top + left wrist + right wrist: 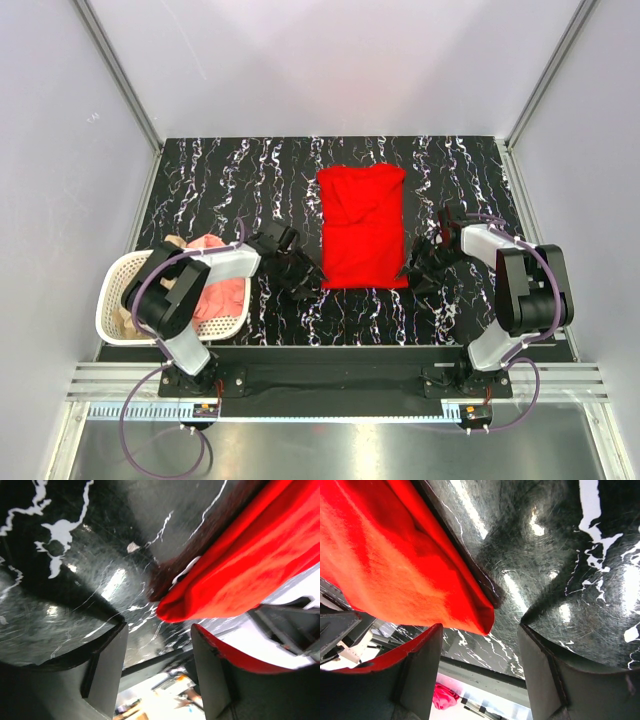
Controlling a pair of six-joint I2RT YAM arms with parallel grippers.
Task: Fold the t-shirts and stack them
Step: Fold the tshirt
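Fingers [107,665] of the left gripper [159,630] stand wide apart and hold nothing, with the near-left corner of the red shirt [362,228] just ahead of the gap. The right gripper [480,627] is likewise spread and empty at the near-right corner. The shirt lies mid-way across the table [230,180] as a long rectangle (sleeves seemingly tucked in). I judge the crosswise fold is in hand: pinch both corners, lift, carry them to the far edge. More clothes [222,290] sit in the basket [108,300]. No writing is readable.
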